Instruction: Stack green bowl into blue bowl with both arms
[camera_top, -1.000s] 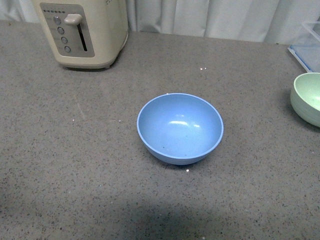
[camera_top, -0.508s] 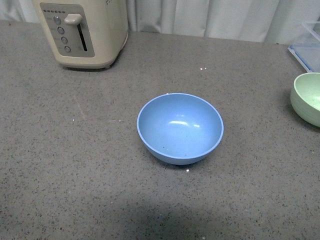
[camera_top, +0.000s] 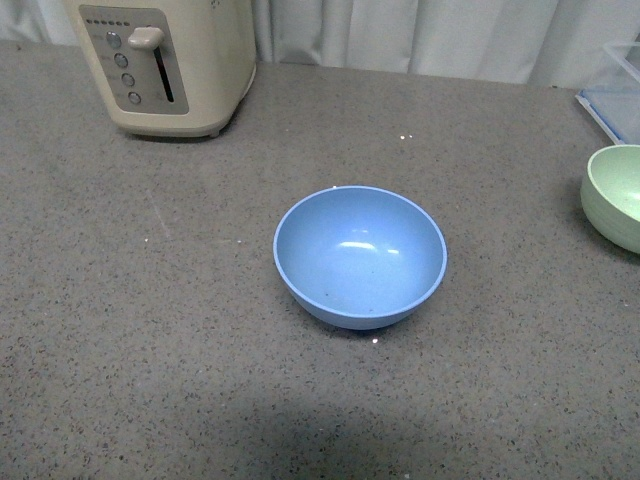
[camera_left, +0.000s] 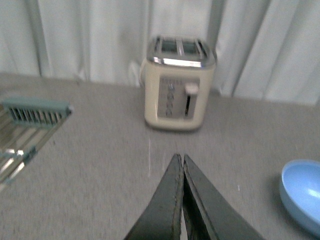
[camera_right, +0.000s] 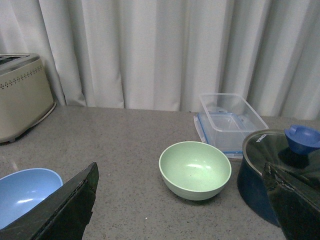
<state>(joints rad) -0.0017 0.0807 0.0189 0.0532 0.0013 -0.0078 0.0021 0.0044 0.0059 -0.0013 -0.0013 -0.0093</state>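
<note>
The blue bowl (camera_top: 360, 256) sits upright and empty in the middle of the grey counter; it also shows in the left wrist view as the blue bowl (camera_left: 302, 194) and in the right wrist view as the blue bowl (camera_right: 22, 192). The green bowl (camera_top: 618, 195) stands at the right edge of the front view, cut off by the frame. In the right wrist view the green bowl (camera_right: 195, 170) lies ahead between the wide-apart fingers of my open right gripper (camera_right: 182, 172), untouched. My left gripper (camera_left: 180, 159) is shut on nothing, above bare counter, left of the blue bowl.
A cream toaster (camera_top: 165, 62) stands at the back left. A clear plastic container (camera_right: 229, 122) sits behind the green bowl, and a dark pot with a glass lid (camera_right: 280, 175) stands beside it. A dish rack (camera_left: 25, 130) lies far left. Curtains hang behind.
</note>
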